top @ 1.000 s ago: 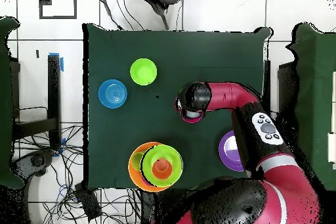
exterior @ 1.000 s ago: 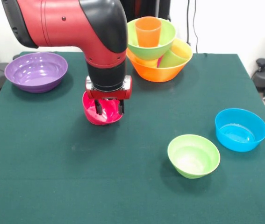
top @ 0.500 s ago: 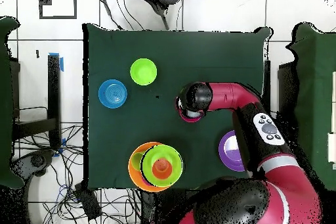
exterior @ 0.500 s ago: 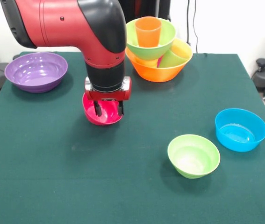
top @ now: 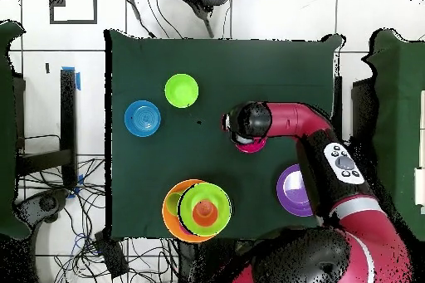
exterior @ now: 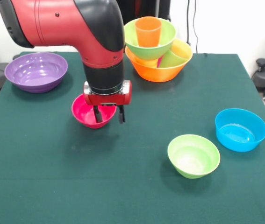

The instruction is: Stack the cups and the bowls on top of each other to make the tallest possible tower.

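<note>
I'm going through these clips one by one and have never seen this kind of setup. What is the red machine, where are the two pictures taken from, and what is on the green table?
The red and black machine is a robot arm; its gripper hangs over a small pink-red bowl, fingers apart, one inside the bowl and one outside its rim. It isn't clear whether the bowl is gripped.

One picture looks across the table at the robot; the other looks straight down, where the arm covers most of that bowl.

On the green table stand a purple bowl, a blue bowl, a small light green bowl and a tower: a large orange bowl holding cups, a large light green bowl on them, an orange cup on top.
</note>
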Controlling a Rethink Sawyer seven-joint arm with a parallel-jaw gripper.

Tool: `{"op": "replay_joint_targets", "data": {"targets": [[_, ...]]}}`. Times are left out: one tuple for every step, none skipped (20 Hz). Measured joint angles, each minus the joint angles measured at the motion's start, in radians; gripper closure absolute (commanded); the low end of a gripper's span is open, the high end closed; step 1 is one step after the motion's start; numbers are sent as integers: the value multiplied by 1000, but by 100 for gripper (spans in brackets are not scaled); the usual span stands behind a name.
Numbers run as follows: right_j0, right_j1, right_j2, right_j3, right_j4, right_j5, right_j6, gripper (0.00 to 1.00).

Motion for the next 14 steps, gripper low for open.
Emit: {"op": "replay_joint_targets", "data": {"targets": [[-1, 0, 4, 1, 2, -3, 0, 0], [-3, 0, 8, 2, 5, -6, 0, 0], [-7, -1, 17, 6, 11, -14, 0, 0], [-10, -1, 27, 10, 17, -21, 0, 0], [-12, -2, 31, 13, 20, -25, 0, 0], [-14, -2, 35, 15, 22, -28, 0, 0], [-16, -4, 40, 22, 25, -37, 0, 0], [-17, -5, 43, 24, 26, -41, 0, 0], [-18, -6, 45, 28, 27, -45, 0, 0], [-19, -7, 47, 31, 27, -49, 0, 0], [-19, -8, 49, 34, 27, -52, 0, 0], [-19, -9, 50, 38, 28, -54, 0, 0], [-19, -10, 52, 42, 28, -55, 0, 0], [-19, -10, 53, 44, 28, -55, 0, 0]]}}
